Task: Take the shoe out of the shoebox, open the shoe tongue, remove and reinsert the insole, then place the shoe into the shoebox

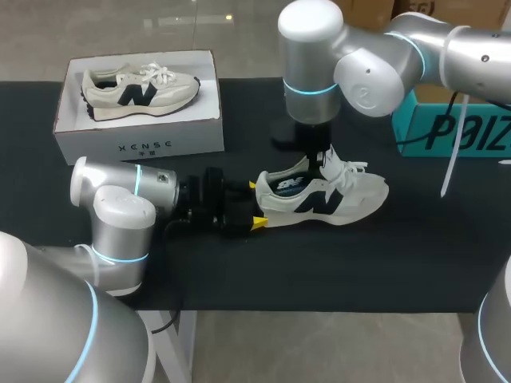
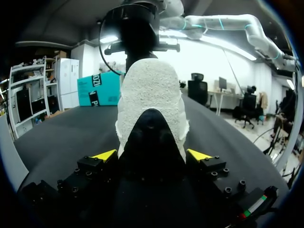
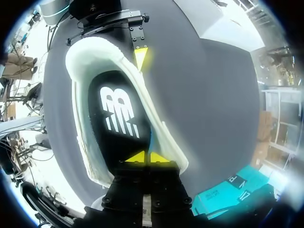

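Our left gripper (image 1: 255,204) is spread around the heel of the shoe (image 1: 335,195), one yellow tip against each side, clamping it. Our right gripper (image 3: 147,157) is down inside the shoe's opening, tips pressed together just above the insole (image 3: 118,118); we can't tell whether anything is caught between them. The shoe stands on its sole on the table (image 1: 359,255), outside the shoebox (image 1: 136,136). Its long axis runs side to side, heel toward our left arm, toe toward our right. A second shoe (image 1: 140,92) lies in the box.
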You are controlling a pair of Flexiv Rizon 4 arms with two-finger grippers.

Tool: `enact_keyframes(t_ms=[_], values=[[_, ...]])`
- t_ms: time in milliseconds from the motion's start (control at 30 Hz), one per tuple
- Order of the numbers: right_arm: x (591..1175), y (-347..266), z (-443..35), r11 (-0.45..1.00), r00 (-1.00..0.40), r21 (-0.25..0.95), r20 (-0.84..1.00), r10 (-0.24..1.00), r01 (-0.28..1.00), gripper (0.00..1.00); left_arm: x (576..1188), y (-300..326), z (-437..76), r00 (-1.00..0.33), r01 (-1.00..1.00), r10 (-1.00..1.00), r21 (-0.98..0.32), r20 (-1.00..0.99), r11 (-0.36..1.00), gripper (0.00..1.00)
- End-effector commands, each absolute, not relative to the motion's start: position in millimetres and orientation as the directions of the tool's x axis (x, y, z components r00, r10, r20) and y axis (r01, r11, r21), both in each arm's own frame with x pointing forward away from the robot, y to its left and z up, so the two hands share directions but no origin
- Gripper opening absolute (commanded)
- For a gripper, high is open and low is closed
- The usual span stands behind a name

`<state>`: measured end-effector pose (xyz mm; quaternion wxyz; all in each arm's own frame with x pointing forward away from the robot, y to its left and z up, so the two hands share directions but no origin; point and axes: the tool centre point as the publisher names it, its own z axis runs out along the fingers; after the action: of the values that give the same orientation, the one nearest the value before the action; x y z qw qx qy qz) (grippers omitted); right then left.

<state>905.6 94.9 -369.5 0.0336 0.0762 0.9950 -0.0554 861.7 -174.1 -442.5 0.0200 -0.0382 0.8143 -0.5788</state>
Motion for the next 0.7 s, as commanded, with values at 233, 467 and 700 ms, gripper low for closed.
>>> enact_keyframes(t_ms=[233,467,700], values=[[900.5,67.8,-369.3,0.975,-0.976,-0.075,-0.066,0.207,0.212,0.0,862.2,-176.1,-447.1,-0.997,-0.039,-0.081,-0.943,0.012,0.332,0.0],[897.1,57.6,-362.5,0.97,-0.968,-0.037,-0.076,0.238,0.242,0.0,862.2,-176.1,-447.1,-0.997,-0.039,-0.081,-0.943,0.012,0.332,0.0],[893.0,53.5,-357.6,0.963,-0.96,0.028,-0.079,0.268,0.267,0.0,862.2,-176.1,-447.1,-0.997,-0.039,-0.081,-0.943,0.012,0.332,0.0]])
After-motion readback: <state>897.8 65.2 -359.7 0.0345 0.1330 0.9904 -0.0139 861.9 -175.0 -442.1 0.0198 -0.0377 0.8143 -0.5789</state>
